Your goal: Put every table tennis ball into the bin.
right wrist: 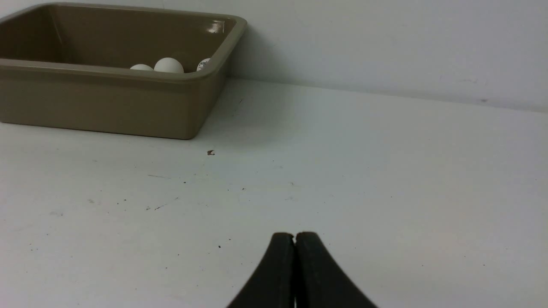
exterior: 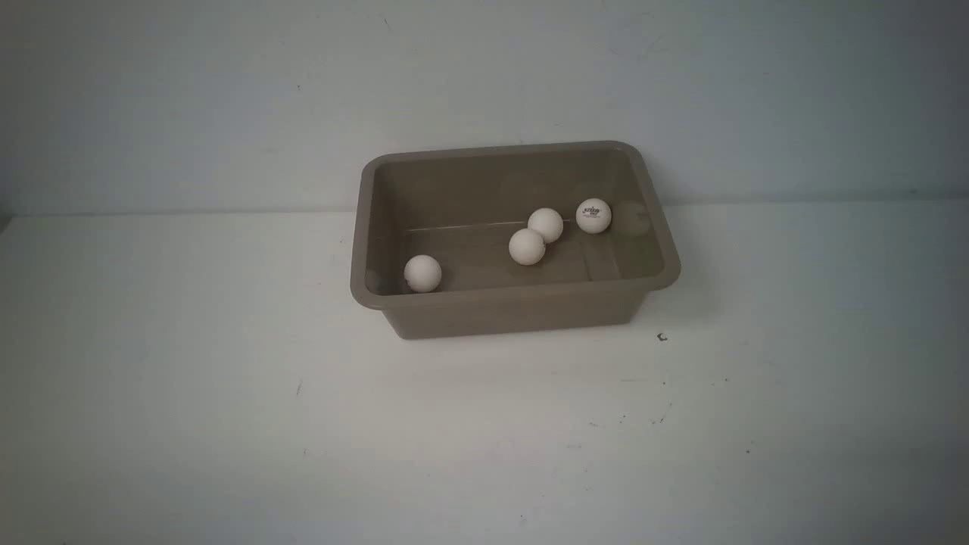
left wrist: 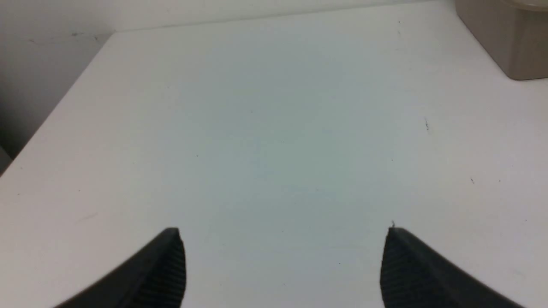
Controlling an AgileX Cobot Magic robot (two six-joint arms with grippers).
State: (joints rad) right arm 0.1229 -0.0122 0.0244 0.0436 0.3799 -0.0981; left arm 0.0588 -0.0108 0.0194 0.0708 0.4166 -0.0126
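Observation:
The taupe bin stands at the back middle of the white table. Several white table tennis balls lie inside it: one near its left front corner, two touching in the middle, and one with a dark logo toward the right. Neither arm shows in the front view. My left gripper is open over bare table, with a corner of the bin off to one side. My right gripper is shut on nothing, well above the table, with the bin and ball tops ahead.
A white wall rises close behind the bin. The table's left edge shows in the left wrist view. A small dark speck lies on the table just right of the bin's front corner.

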